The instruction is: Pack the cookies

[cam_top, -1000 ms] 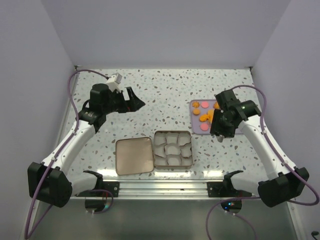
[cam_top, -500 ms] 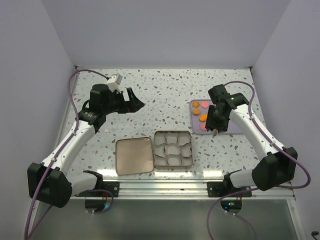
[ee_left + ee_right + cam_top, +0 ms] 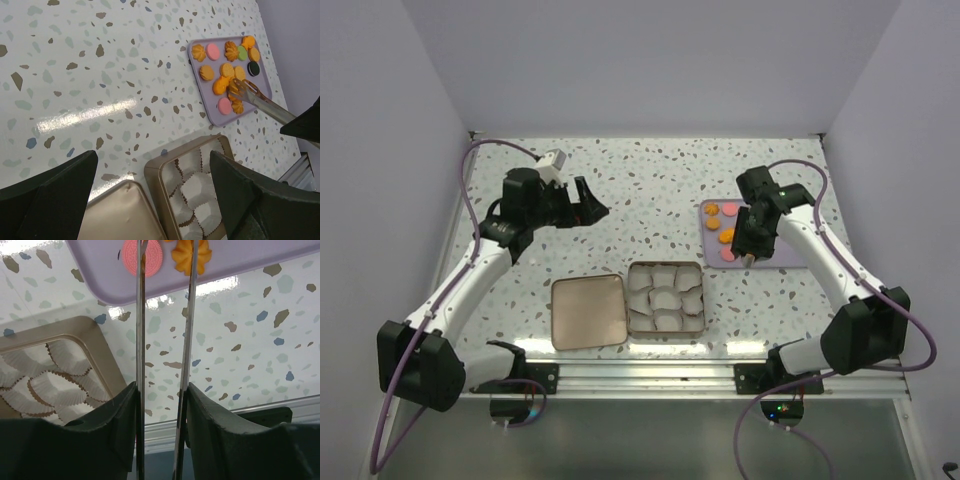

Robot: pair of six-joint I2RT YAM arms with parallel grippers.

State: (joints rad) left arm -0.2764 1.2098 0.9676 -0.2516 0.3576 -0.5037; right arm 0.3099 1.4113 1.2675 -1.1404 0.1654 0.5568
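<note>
The cookies [image 3: 724,237] lie on a lilac tray [image 3: 212,102] at the right: orange ones, pink ones, one green and one dark. My right gripper [image 3: 752,250] is shut on a pair of metal tongs [image 3: 140,315]. Their two blades stand apart, one across a pink cookie [image 3: 152,257] and the other across an orange cookie [image 3: 186,257] at the tray's near edge. Whether a cookie is pinched I cannot tell. In the left wrist view the tongs [image 3: 260,97] reach in over the tray. My left gripper [image 3: 592,205] hangs wide open and holds nothing above the table's back left.
A gold tin [image 3: 666,265] lined with white paper cups sits at the front middle, and its rim [image 3: 155,175] shows in the left wrist view. Its lid [image 3: 587,312] lies flat just left of it. A metal rail runs along the table's near edge.
My right arm swung in toward the tray, carrying the tongs' tips onto the near cookies, and the blades drew closer together. The left arm stayed put.
</note>
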